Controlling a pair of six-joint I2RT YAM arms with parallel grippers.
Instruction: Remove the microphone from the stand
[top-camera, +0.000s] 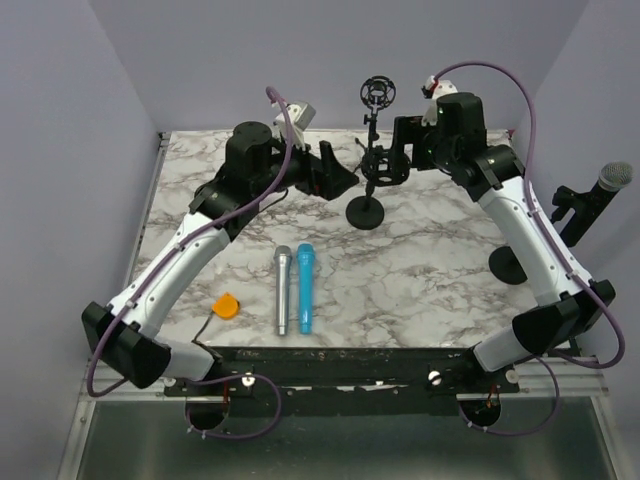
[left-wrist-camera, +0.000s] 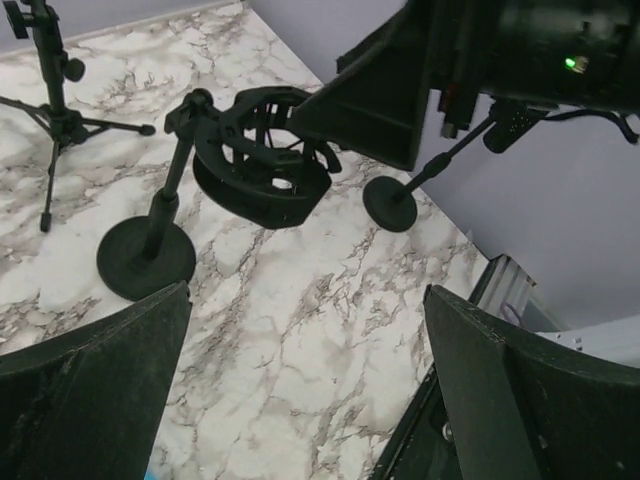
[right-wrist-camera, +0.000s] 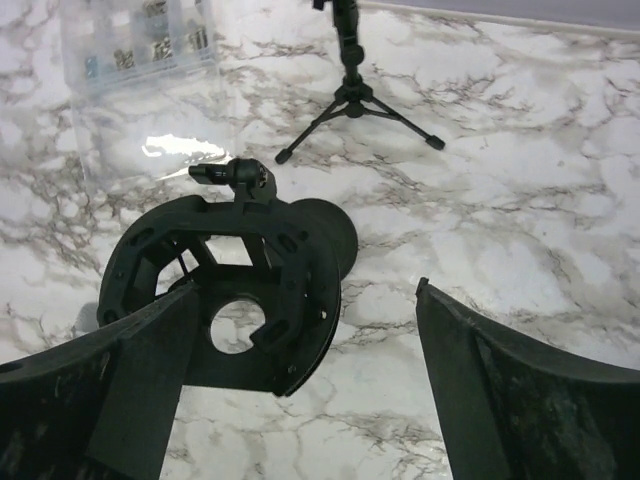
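Note:
A microphone (top-camera: 614, 177) with a grey mesh head sits tilted in the clip of a black stand (top-camera: 510, 263) at the table's right edge, away from both grippers. A silver microphone (top-camera: 283, 290) and a blue microphone (top-camera: 303, 290) lie side by side on the marble near the front. The round-base stand (top-camera: 366, 212) in the middle carries an empty shock mount (right-wrist-camera: 230, 290). My right gripper (right-wrist-camera: 307, 290) is open just right of that mount. My left gripper (left-wrist-camera: 307, 300) is open and holds nothing, just left of the mount (left-wrist-camera: 262, 170).
A tripod stand (top-camera: 376, 95) with another empty shock mount stands at the back centre. An orange object (top-camera: 227, 305) lies at the front left. A clear plastic box (right-wrist-camera: 140, 40) sits on the marble in the right wrist view.

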